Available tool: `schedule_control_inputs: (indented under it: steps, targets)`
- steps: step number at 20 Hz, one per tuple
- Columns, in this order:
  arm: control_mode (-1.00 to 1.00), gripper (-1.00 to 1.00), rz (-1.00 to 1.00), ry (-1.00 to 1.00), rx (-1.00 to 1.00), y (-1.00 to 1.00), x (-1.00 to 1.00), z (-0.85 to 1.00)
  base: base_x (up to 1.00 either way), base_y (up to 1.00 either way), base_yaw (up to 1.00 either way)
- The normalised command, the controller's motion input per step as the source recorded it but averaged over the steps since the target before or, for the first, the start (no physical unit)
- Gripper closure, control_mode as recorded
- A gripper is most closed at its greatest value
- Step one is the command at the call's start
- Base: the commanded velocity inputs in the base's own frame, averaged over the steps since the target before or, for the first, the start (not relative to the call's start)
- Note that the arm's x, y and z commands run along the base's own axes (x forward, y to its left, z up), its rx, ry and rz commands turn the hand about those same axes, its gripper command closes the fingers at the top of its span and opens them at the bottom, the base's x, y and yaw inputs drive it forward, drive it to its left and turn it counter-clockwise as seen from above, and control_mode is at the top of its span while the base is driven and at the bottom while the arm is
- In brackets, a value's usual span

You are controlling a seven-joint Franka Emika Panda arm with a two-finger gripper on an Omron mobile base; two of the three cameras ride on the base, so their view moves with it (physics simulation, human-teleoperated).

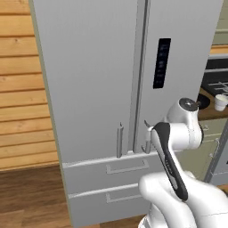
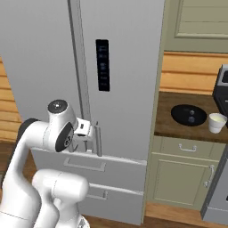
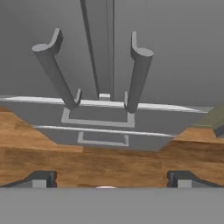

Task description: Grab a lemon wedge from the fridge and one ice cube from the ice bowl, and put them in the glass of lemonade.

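One fridge [image 1: 89, 80] fills the frame centre, with two doors, two vertical bar handles [image 3: 57, 70] and two drawers [image 1: 111, 171] below. At right, one counter [image 2: 167, 113] carries one black ice bowl [image 2: 188, 115] and one glass of lemonade [image 2: 217, 122].

**A home kitchen**

A tall light-grey fridge [image 1: 111, 89] with French doors and two drawers is standing against wood-plank walls on a wooden floor [image 1: 31, 196]. Beside it, a dark wooden countertop [image 2: 171, 127] is sitting over olive-green cabinets [image 2: 180, 178], carrying a black bowl [image 2: 189, 115] and a whitish cup [image 2: 217, 122] near its right edge.
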Motion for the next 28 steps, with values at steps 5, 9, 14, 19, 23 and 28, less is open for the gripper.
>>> schedule_control_inputs:
  steps: [5, 9, 14, 19, 23, 28]
  targets:
    - [-1.0, -1.0, 0.0, -0.02, 0.0, -0.15, 0.78, 0.01, 0.0, 0.0, 0.0]
    - [-1.0, -1.0, -0.04, 0.01, 0.0, 0.0, 1.0, 0.01, 0.0, 0.0, 0.0]
    - [-1.0, -1.0, -0.04, 0.0, 0.03, -0.3, 0.76, -0.28, 0.0, 0.0, 0.0]
    - [-1.0, -1.0, -0.05, 0.01, 0.0, -0.53, 0.1, -0.11, 0.0, 0.0, 0.0]
    - [-1.0, -1.0, -0.01, 0.0, 0.0, -0.03, 0.07, -0.16, 0.0, 0.0, 0.0]
    - [-1.0, -1.0, 0.0, 0.0, 0.0, 0.16, -0.08, -0.17, 0.0, 0.0, 0.0]
